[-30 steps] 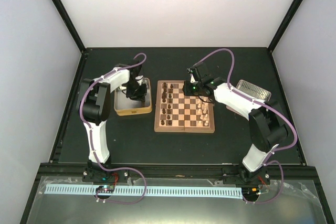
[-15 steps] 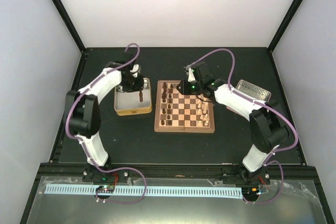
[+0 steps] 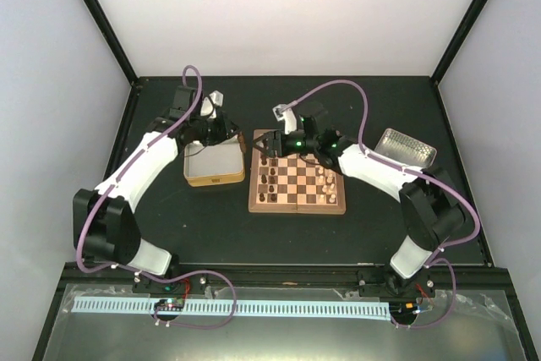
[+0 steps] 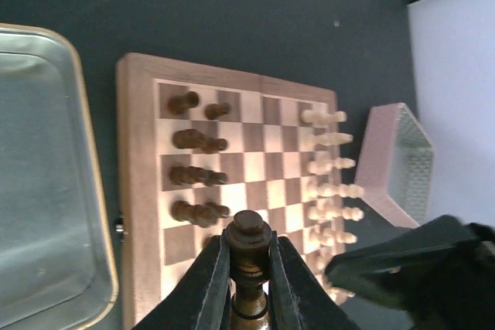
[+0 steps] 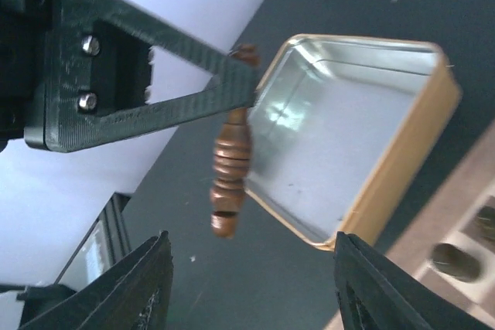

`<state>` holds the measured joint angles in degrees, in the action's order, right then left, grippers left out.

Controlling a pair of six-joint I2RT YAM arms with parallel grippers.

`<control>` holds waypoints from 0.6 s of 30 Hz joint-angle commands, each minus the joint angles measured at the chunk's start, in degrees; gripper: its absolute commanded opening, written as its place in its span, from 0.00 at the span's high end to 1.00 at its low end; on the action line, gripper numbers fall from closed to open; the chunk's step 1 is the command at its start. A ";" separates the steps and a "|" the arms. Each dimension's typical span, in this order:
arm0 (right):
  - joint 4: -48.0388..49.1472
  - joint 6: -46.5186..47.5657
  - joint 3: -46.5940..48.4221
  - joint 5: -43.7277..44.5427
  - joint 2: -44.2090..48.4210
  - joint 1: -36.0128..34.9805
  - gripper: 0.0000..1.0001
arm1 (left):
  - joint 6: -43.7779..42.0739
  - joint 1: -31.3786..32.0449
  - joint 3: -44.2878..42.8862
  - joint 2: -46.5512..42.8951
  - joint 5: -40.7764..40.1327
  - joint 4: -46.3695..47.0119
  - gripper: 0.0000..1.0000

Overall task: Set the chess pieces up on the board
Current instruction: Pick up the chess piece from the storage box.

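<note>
Clamping left jaws grip a dark chess piece; right jaws gape empty.

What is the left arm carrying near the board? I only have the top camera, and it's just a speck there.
Observer: The left wrist view shows the left jaws shut on a dark brown piece, gripped just below its knob.
Operator: Are the right jaws holding anything?
Observer: No. In the right wrist view they stand open with nothing between them.
Operator: Is that piece resting on something?
Observer: No. The right wrist view shows it hanging with its base free, the tin behind it.
</note>
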<state>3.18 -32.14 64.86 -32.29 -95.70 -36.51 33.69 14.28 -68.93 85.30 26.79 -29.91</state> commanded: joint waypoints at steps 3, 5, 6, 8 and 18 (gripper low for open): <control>2.51 1.07 3.25 -2.55 -0.16 -2.84 0.41 | 5.75 0.92 2.99 -5.08 7.38 8.71 0.98; 2.15 1.07 4.20 -2.96 -0.81 -3.21 0.42 | 6.45 1.01 3.57 -5.75 8.70 9.51 0.98; 2.10 1.09 4.56 -3.09 -1.14 -3.33 0.42 | 6.67 1.08 3.68 -6.02 9.16 9.82 0.98; 2.18 0.91 5.10 -3.76 -1.55 -3.51 0.45 | 6.93 1.10 3.79 -6.45 9.79 9.81 0.98; 2.29 -0.73 5.60 -6.92 -3.13 -3.61 0.59 | 7.55 1.36 4.71 -7.83 9.83 10.83 0.98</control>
<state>4.73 -32.77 68.99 -37.30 -98.13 -39.81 40.29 15.20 -64.58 79.15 35.22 -21.30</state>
